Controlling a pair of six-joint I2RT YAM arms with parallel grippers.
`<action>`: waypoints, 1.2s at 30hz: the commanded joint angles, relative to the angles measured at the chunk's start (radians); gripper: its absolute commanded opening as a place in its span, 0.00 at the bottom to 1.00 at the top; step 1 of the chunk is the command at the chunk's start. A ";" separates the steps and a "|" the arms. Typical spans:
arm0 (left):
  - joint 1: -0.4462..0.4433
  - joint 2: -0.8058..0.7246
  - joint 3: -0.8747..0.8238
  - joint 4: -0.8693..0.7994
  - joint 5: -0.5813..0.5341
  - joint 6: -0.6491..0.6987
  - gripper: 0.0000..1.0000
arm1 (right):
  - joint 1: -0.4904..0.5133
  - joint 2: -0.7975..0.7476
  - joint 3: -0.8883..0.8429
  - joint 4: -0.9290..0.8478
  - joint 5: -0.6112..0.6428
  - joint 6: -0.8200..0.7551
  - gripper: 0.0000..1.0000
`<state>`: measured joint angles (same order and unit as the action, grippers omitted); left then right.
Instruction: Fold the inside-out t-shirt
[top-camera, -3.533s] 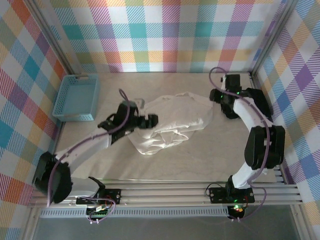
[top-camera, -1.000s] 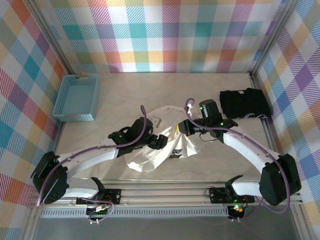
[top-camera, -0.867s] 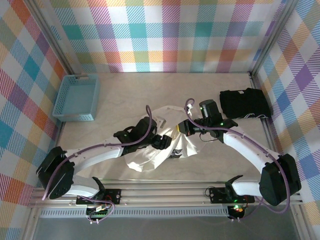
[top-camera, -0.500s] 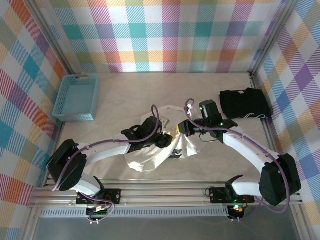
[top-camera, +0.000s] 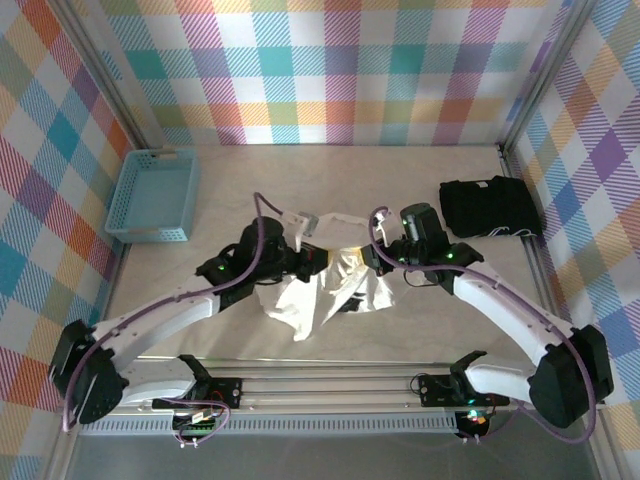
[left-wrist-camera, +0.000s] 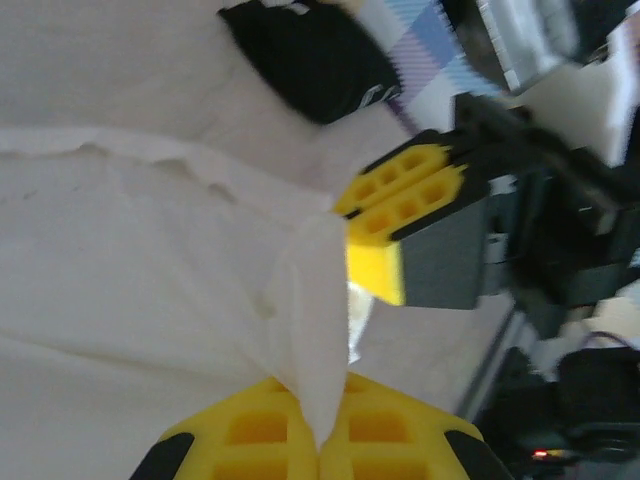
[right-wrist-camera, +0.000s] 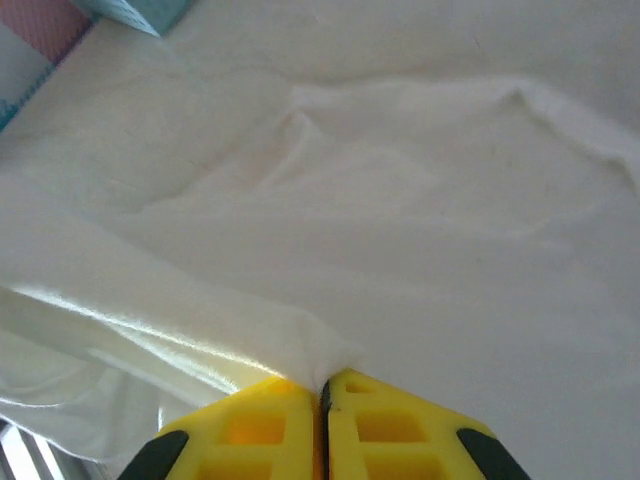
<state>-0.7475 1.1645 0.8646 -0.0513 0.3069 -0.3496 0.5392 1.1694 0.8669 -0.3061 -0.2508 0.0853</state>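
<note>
1. Inside-out t-shirt (top-camera: 300, 305): white thin cloth, crumpled in a heap at the middle of the table (top-camera: 400, 335), between the two arms.
2. Left gripper (left-wrist-camera: 318, 440): yellow fingers clamped on a raised fold of the shirt.
3. Right gripper (right-wrist-camera: 322, 388): fingers together, pinching another fold just beside the left pinch.
4. Handling note: the two pinches sit close together. Drawing them apart sideways at an even pace should spread the cloth flat before any fold. Lift enough that the fabric does not drag or slip free.
5. Black folded garment (top-camera: 490, 208): far right, apart from the shirt; best steered clear of.
6. Blue basket (top-camera: 155, 195): far left, well apart.
</note>
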 joint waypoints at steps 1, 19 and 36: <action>0.024 -0.063 0.009 -0.010 0.080 -0.047 0.00 | 0.001 -0.008 0.000 0.014 0.125 -0.015 0.15; 0.059 -0.030 0.037 -0.048 0.013 -0.062 0.00 | 0.182 -0.117 -0.172 0.182 -0.008 0.161 0.65; 0.126 -0.095 -0.001 -0.141 -0.315 -0.102 0.00 | 0.174 -0.026 -0.182 0.369 -0.278 0.095 0.00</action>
<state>-0.6552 1.0676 0.8673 -0.1661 0.1143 -0.4232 0.7238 1.1736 0.7025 -0.0479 -0.3683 0.2173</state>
